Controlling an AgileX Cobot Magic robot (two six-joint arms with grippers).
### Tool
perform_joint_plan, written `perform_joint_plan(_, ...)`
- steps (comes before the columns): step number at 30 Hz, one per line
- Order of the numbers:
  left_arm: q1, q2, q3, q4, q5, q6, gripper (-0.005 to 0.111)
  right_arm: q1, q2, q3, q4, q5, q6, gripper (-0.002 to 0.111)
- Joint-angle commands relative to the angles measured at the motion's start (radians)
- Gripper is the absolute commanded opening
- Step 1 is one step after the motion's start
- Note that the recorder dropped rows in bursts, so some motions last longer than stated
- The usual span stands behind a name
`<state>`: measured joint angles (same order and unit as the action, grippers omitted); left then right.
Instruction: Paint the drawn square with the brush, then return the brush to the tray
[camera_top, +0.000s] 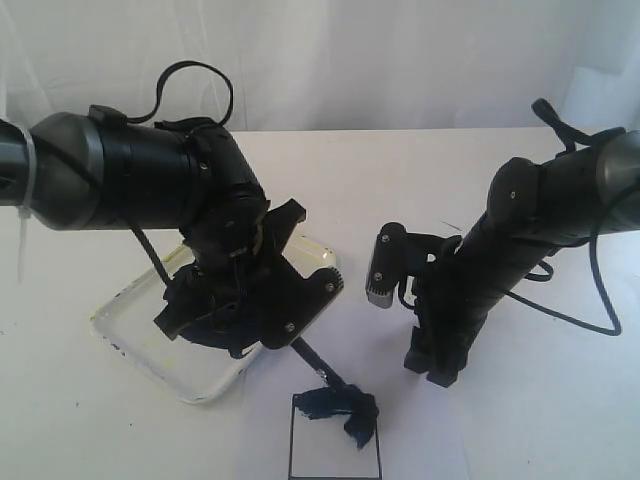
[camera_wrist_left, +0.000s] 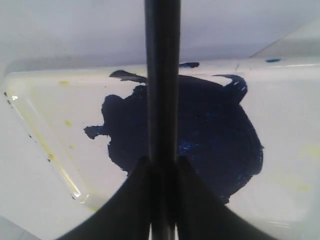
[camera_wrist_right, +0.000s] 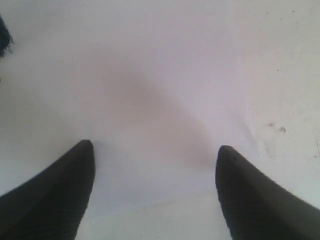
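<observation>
Left gripper (camera_wrist_left: 162, 167) clamps brush (camera_wrist_left: 162, 75); only exterior shows its tip, seemingly on square (camera_top: 335, 445).

Exterior camera looks down over the surface (camera_top: 440, 170); both wrist cameras face down closely, the left sharing the tray (camera_wrist_left: 45, 110).

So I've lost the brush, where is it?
The brush is in the left gripper, slanting from over the tray to the square's top edge, exterior view's lower centre.
</observation>
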<state>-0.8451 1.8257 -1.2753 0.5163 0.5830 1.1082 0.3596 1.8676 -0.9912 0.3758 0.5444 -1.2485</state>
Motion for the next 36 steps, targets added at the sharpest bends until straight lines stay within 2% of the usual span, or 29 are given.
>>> perform_joint_plan(1, -0.004, -0.012, 0.002, -0.02, 0.063, -0.011, 0.0, 0.0, 0.009, 0.004, -0.014, -0.018, 0.001, 0.064)
perform_joint_plan(10, -0.005, -0.012, 0.043, -0.048, -0.009, -0.011, 0.0, 0.0, 0.009, 0.004, -0.014, -0.02, 0.001, 0.064)
perform_joint_plan(16, -0.045, -0.012, 0.043, -0.048, -0.002, -0.011, 0.0, 0.0, 0.009, 0.004, -0.014, -0.02, 0.001, 0.064)
perform_joint_plan(21, -0.047, -0.012, 0.043, -0.042, 0.005, -0.015, 0.0, 0.0, 0.009, 0.004, -0.014, -0.02, 0.001, 0.064)
perform_joint_plan(28, -0.047, -0.048, 0.043, -0.051, -0.066, -0.014, 0.0, 0.0, 0.009, 0.004, -0.014, -0.02, 0.001, 0.064)
perform_joint_plan(36, -0.056, -0.056, 0.059, -0.095, -0.05, 0.058, 0.0, 0.0, 0.009, 0.004, -0.014, -0.02, 0.001, 0.064)
